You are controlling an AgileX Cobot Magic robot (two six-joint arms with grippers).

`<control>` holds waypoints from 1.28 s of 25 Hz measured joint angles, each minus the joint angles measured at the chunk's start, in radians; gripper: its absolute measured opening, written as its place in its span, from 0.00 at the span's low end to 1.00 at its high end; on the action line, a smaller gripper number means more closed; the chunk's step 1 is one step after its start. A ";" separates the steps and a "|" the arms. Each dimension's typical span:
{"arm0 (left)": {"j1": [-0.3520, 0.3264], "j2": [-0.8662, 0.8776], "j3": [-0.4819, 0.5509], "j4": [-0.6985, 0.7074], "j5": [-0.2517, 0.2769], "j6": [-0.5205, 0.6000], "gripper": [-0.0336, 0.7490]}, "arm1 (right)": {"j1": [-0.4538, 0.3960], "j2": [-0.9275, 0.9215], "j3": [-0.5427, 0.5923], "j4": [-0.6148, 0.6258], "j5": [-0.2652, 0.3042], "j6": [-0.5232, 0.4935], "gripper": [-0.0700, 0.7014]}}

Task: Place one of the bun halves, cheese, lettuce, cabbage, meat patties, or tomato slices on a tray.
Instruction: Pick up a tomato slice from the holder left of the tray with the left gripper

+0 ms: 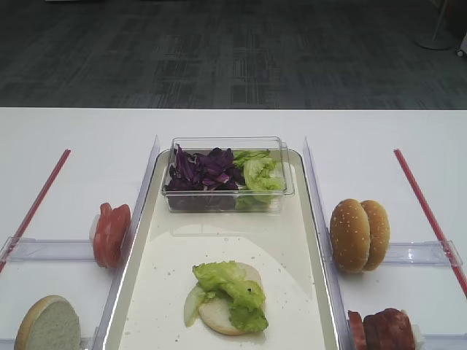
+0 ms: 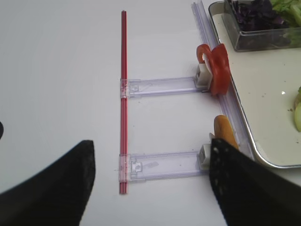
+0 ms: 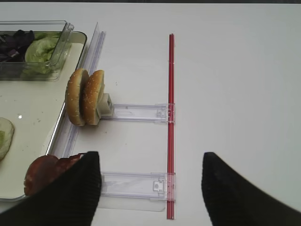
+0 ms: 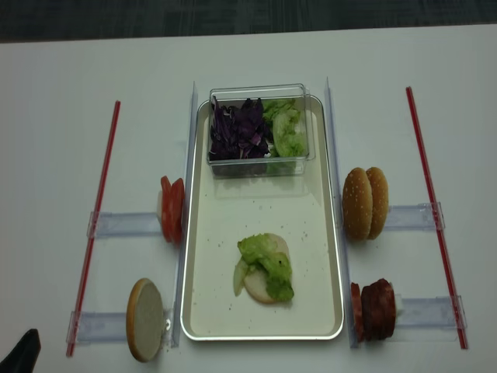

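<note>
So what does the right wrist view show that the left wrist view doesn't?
Only the right wrist view shows the sesame bun halves standing on edge and the meat patties, with the right tool open. Only the left wrist view shows the tomato slices, a single bun half and the open left tool. Both show the tray and the clear tub of cabbage and lettuce.

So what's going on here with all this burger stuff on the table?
A two-armed robot is building a burger on the tray. A bun half with lettuce on it already lies there. Nothing is being handled now: the left gripper and right gripper both hang open and empty over the table. The tomato slices, meat patties, two seeded buns and another bun half wait in holders beside the tray.
</note>
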 joint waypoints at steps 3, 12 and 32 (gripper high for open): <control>0.000 0.000 0.000 0.000 0.000 0.000 0.65 | 0.000 0.000 0.000 0.000 0.000 0.000 0.72; 0.000 0.000 0.000 0.000 0.000 0.000 0.65 | 0.000 0.000 0.000 0.000 0.000 0.000 0.72; 0.000 0.000 0.000 0.000 0.000 0.000 0.65 | 0.000 0.000 0.000 0.000 0.000 0.000 0.72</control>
